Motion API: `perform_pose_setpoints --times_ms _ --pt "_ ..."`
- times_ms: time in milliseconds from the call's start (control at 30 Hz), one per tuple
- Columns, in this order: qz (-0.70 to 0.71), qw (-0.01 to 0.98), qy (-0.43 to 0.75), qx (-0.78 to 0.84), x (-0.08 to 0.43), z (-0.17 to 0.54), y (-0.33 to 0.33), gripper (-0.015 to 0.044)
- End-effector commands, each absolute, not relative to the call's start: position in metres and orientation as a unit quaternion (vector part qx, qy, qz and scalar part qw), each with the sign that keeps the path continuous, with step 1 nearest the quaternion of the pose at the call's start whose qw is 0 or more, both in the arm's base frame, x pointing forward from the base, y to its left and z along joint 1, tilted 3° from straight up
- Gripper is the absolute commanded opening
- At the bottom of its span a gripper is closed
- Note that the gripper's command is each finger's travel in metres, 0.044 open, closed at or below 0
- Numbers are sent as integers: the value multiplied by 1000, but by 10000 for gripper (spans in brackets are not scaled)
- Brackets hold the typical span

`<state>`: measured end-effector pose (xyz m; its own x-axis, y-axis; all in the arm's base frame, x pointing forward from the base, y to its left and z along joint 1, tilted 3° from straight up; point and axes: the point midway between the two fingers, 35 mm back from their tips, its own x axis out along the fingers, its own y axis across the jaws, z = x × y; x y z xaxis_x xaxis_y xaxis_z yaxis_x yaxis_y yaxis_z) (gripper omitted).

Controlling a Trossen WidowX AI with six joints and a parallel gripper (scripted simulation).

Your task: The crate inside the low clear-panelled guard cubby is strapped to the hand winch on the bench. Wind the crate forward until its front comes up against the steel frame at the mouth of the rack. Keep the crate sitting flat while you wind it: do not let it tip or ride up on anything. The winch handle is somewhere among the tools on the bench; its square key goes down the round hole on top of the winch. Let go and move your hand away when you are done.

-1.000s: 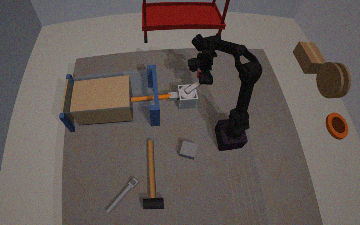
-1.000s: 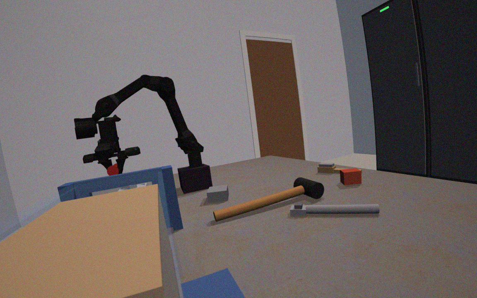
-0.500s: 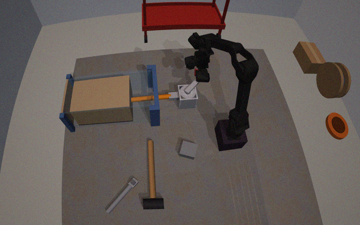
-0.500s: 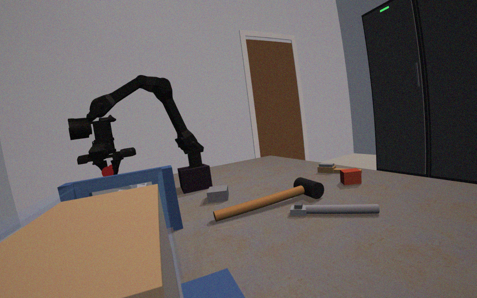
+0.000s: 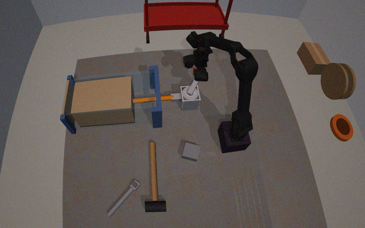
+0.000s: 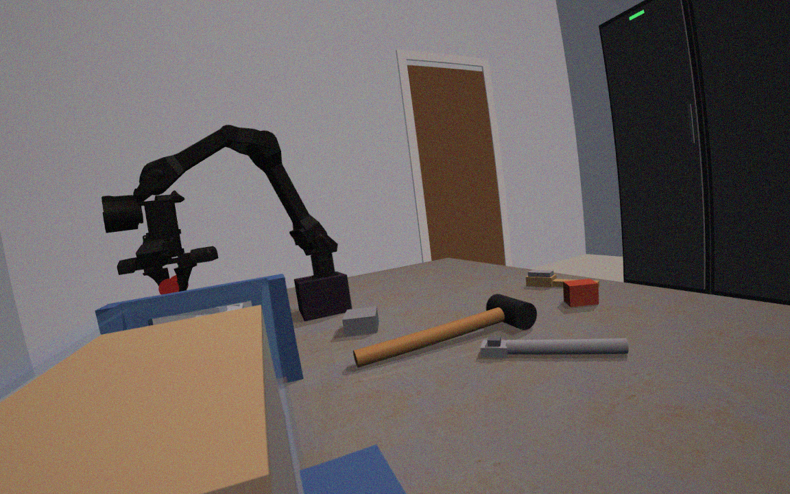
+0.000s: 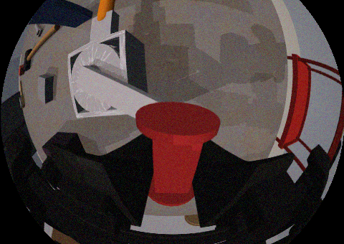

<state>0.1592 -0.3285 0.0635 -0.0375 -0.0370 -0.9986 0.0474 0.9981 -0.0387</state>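
Note:
The tan crate (image 5: 101, 93) (image 6: 158, 393) sits flat inside the clear-panelled cubby, its front well short of the blue steel frame (image 5: 158, 116) (image 6: 284, 344). An orange strap (image 5: 147, 99) (image 7: 107, 1) runs from the crate's front under the frame to the winch (image 5: 190, 104) (image 7: 135, 64). The winch handle's pale arm (image 5: 193, 87) (image 7: 115, 90) lies across the winch top and slants toward the back, away from the strap. My gripper (image 5: 196, 74) (image 6: 171, 283) (image 7: 173, 131) is shut on the handle's red knob (image 6: 168, 285) (image 7: 175, 158). The key is hidden under the arm.
A grey block (image 5: 190, 151) (image 6: 359, 320) lies in front of the winch. A mallet (image 5: 153, 173) (image 6: 435, 335) and a grey bar tool (image 5: 123, 198) (image 6: 564, 346) lie nearer the front. A red block (image 6: 581, 293) shows in the exterior view.

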Motion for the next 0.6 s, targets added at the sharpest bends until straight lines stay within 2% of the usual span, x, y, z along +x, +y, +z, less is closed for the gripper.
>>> perform_pose_setpoints --times_ms 0,567 --pt "-30 696 717 3 168 61 -332 0" --pt "-30 697 716 3 189 61 -337 0"
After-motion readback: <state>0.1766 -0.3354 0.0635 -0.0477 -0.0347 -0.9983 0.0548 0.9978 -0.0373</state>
